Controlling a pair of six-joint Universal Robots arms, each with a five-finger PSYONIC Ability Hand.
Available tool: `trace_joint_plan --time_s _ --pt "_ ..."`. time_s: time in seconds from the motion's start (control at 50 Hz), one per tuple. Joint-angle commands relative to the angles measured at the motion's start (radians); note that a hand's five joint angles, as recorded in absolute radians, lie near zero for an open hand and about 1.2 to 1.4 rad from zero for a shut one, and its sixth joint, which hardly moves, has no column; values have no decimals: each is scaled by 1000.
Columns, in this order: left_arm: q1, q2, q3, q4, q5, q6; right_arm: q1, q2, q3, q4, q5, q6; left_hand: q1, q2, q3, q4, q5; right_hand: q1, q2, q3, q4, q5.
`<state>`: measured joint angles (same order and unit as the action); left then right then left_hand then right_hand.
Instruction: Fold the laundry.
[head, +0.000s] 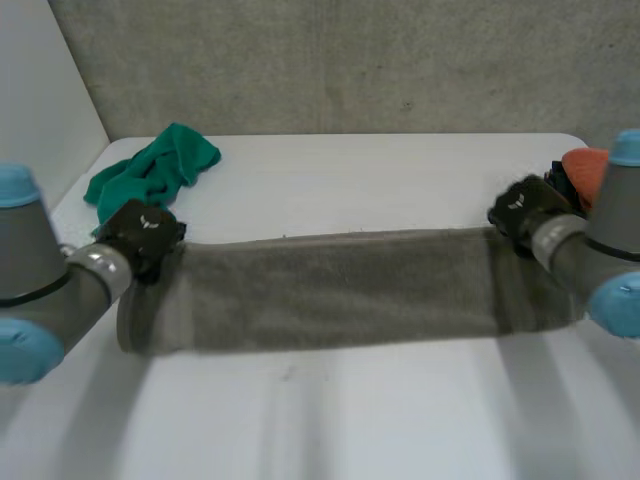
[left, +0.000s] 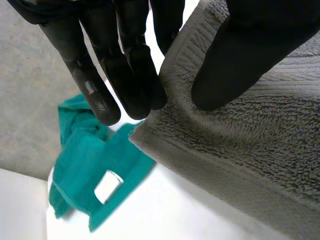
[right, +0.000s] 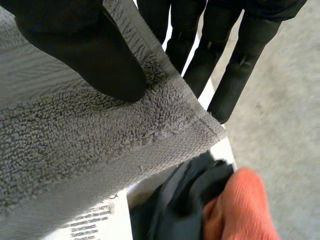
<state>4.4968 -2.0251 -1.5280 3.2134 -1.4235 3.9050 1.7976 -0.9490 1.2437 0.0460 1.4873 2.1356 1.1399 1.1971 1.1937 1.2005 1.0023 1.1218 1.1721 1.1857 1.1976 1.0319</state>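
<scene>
One grey towel (head: 340, 290) stretched as a long band across the white table (head: 350, 430), a hand at each far corner. Left hand (head: 145, 235): thumb on top of the corner, fingers (left: 125, 75) behind the edge, pinching it. Right hand (head: 525, 210): same pinch, thumb over, fingers (right: 235, 65) behind. One green cloth (head: 155, 170) bunched beside the left hand. One orange cloth (head: 585, 170) and one dark cloth (right: 175, 205) beside the right.

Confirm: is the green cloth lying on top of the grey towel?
No, the green cloth lies on the white table beyond the grey towel, with none of it overlapping.
</scene>
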Motion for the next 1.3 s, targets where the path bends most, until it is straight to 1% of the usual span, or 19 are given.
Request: trace_joint_plan --time_s 0.02,0.16,0.18,0.2,0.22,0.24,0.26,0.34,0.42,0.52,0.6,0.7,0.78,0.88,1.04,1.06,1.08,1.2,1.3 --pt "-41 -201 250 43 -23 -7 23 239 -275 -48 22 -5 256 199 203 196 219 275 224 211 199 190" --pt "-74 -352 462 51 -37 -4 39 420 -521 -52 80 -8 256 199 203 196 219 188 138 124 113 104" --pt "-76 -359 473 51 -40 -4 39 432 -538 -52 86 -6 256 199 203 196 219 -248 -299 -312 -324 -333" --pt "-79 -363 480 49 -44 -6 43 452 -573 -52 109 -3 97 40 43 36 60 -947 -998 -1011 -1023 -1032" --pt "-86 -365 482 48 -58 -6 43 457 -584 -49 122 0 -759 -816 -813 -820 -796 -947 -998 -1011 -1023 -1032" --pt "-91 -366 480 46 -64 -7 48 455 -592 -51 131 4 -965 -1023 -1019 -1026 -1002 -947 -998 -1011 -1023 -1032" --pt "-97 -368 479 46 -69 -10 52 452 -596 -49 139 7 -887 -944 -941 -948 -924 -947 -998 -1011 -1023 -1032" --pt "-122 -340 448 42 -83 -26 69 385 -564 -48 149 69 -965 -1023 -1019 -1026 -1002 -947 -998 -1011 -1023 -1032" --pt "-130 -215 366 31 -78 -78 60 244 -433 -43 137 220 -965 -1023 -1019 -1026 -1002 -947 -998 -1011 -1023 -1032" --pt "-130 -43 208 36 -71 -180 39 -32 -178 17 18 386 -965 -1023 -1019 -1026 -1002 -947 -998 -1011 -1023 -1032" --pt "-125 46 114 46 -57 -242 -67 -135 -16 127 -92 411 -965 -1023 -1019 -1026 -1002 -947 -998 -1011 -1023 -1032" --pt "-122 97 37 60 -5 -289 -167 -157 131 256 -188 411 -965 -1023 -1019 -1026 -1002 -776 -826 -840 -852 -860" --pt "-123 106 -4 86 24 -296 -221 -154 221 192 -225 405 -965 -1023 -1019 -1026 -1002 -658 -708 -722 -734 -743" --pt "-133 105 -30 123 31 -296 -256 -119 276 10 -228 399 -965 -1023 -1019 -1026 -1002 -561 -612 -625 -637 -646" --pt "-151 103 -35 131 31 -297 -259 13 215 -69 -219 400 -965 -1023 -1019 -1026 -1002 -374 -424 -438 -450 -458" --pt "-151 103 -35 131 31 -297 -259 25 209 -68 -214 399 -965 -1023 -1019 -1026 -1002 -234 -284 -298 -310 -318" --pt "-153 105 -38 131 31 -297 -262 36 201 -75 -200 397 -965 -1023 -1019 -1026 -1002 269 219 206 194 185" --pt "-153 123 -57 131 31 -296 -296 -37 288 -173 -73 399 -965 -1023 -1019 -1026 -1002 275 224 211 199 190" --pt "-146 166 -78 131 32 -297 -407 -195 352 -163 -87 299 -965 -1023 -1019 -1026 -1002 275 224 211 199 190"
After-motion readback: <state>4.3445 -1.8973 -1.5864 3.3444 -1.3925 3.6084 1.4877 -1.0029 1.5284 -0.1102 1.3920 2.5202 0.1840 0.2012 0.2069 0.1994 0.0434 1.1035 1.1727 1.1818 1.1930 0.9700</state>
